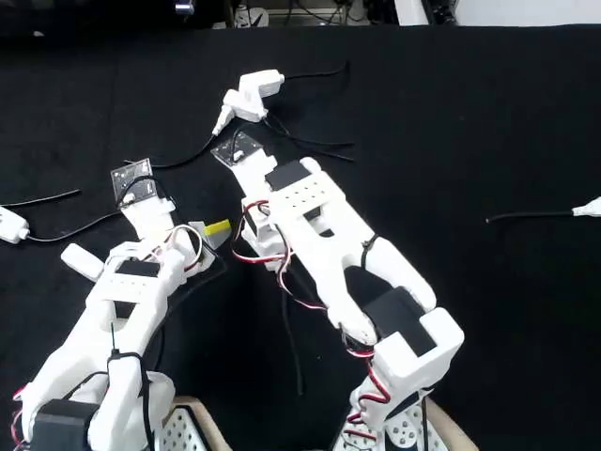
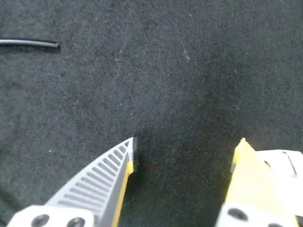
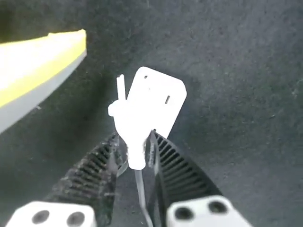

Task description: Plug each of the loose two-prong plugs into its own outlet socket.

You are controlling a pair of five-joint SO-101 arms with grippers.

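Near the upper middle of the high view, the right arm stretches across the black cloth table to a cluster of white parts. The held plug and, touching it, the outlet socket are hidden under the arm. A second plug lies at the left edge on its black cable, and a third plug lies at the right edge, well apart from both arms. The left arm stands at the lower left.

Low in the left wrist view, the left gripper has its fingers spread wide, with bare cloth between them. A black cable end lies at the upper left of the frame.

At the centre of the right wrist view, the right gripper pinches the held plug by its narrow neck. The cable trails back between the dark ribbed fingers. The plug's front rests against the outlet socket, and one thin prong stands beside the socket's edge. Whether any prong is seated in a slot cannot be told.
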